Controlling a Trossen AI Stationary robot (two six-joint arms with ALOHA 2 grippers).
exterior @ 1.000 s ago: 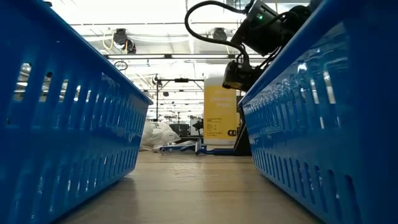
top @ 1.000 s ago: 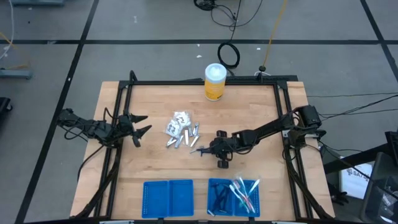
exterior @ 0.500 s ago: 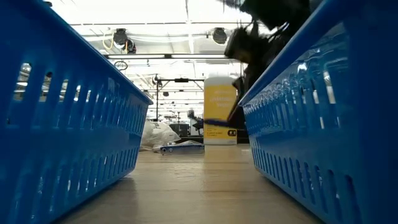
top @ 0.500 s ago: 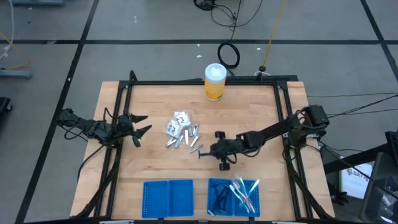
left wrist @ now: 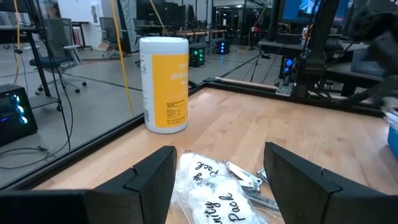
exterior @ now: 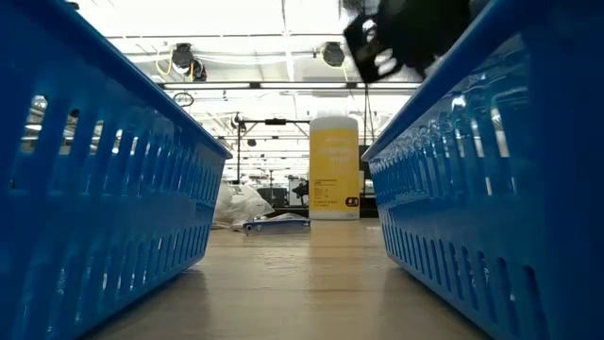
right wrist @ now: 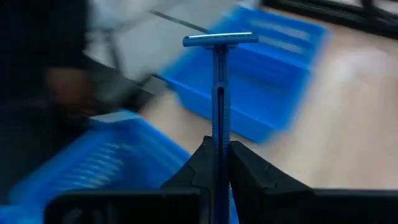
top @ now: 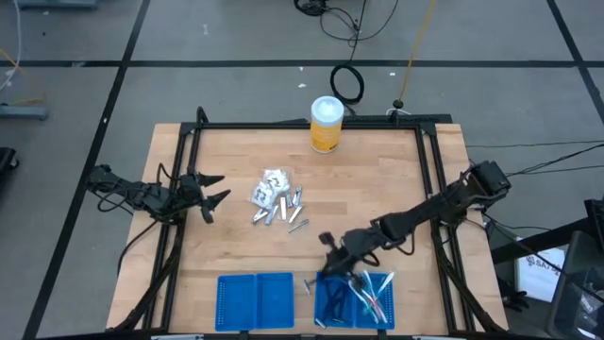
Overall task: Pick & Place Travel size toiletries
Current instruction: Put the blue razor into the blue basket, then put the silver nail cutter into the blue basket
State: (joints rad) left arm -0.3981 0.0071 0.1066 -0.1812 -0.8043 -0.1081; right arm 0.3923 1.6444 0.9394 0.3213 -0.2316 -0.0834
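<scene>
**Blue razor carried to the right-hand tray**

A slim blue razor [right wrist: 216, 93] is pinched by its handle between the fingers of the right gripper [top: 328, 267], head outward, so that it can be let go cleanly. The gripper is held at the far left corner of the right blue tray [top: 326, 300], where dark sticks and clear-wrapped brushes [top: 371, 288] are already gathered; the razor is judged to belong with them. The left blue tray [top: 255, 300] is seen alongside. The remaining toiletries [top: 276, 198] are left heaped at the bench [top: 377, 170] centre. The left gripper [top: 212, 196] is kept waiting left of that heap, fingers spread wide.
</scene>
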